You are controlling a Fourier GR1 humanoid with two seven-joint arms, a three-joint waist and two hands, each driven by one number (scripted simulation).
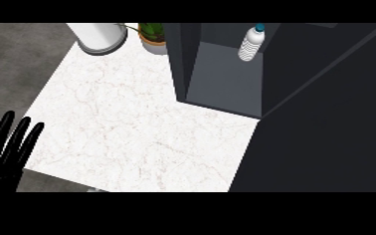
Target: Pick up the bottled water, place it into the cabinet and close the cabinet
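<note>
The black left hand (16, 142) showed at the view's lower-left edge, resting with its fingers straight and spread, pointing up, and holding nothing. It lay just off the left border of the white marble-veined counter top (140, 124). The right hand did not show at all.

Outward from that hand, across the bare marble and well apart from it, stood the dark grey box-shaped cabinet (220, 84) at the upper right, its inside open to view. Its dark door (323, 104) appeared to swing out along the right side, filling the view's right part, though where door ended and cabinet wall began was hard to tell. The clear plastic bottled water with a blue cap (251, 44) already stood inside the cabinet, upright, near the back against the right inner wall, its long axis running up toward the cap.

So the bottle lay up and to the right of the left hand, on the far side of the counter. By my judgement the placing was done and only the door remained; that door sat on the robot's right, so the unseen right arm was likely the nearer one.

On the far end of the counter stood a white cylindrical container (98, 36) and a small potted green plant (152, 37), just left of the cabinet.
</note>
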